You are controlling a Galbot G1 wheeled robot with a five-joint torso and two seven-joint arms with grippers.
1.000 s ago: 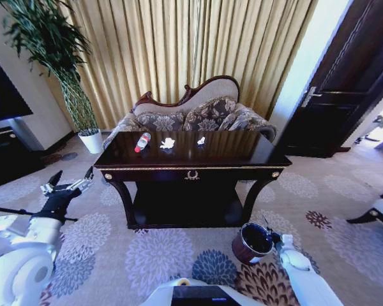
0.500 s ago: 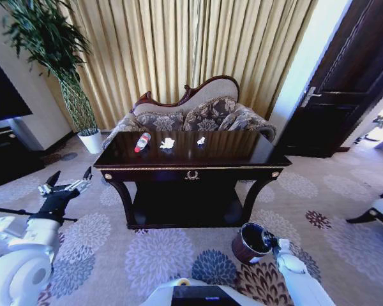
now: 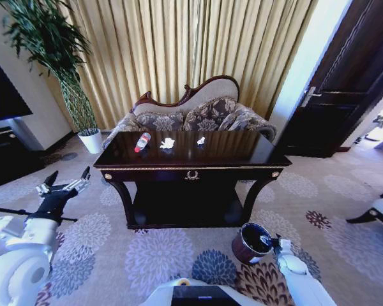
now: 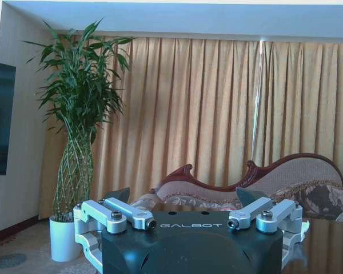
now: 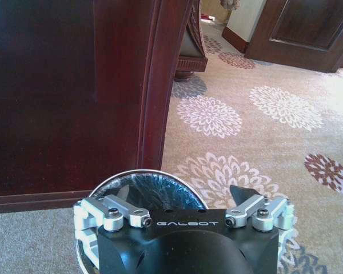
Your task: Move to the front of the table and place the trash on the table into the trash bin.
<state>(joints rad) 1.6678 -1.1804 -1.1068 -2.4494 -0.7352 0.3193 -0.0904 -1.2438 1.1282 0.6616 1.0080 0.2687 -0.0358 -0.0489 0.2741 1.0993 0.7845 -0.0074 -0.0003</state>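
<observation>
Hovering right hand over trash bin

Left hand is held up level and outstretched, fingers spread; right hand low, fingers apart.

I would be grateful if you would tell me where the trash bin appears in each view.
Head view: the trash bin stands on the carpet at lower right, beside the table.
Left wrist view: not in it.
Right wrist view: its rim is just beyond the right gripper.
Shared landmark: the table's leg.
</observation>
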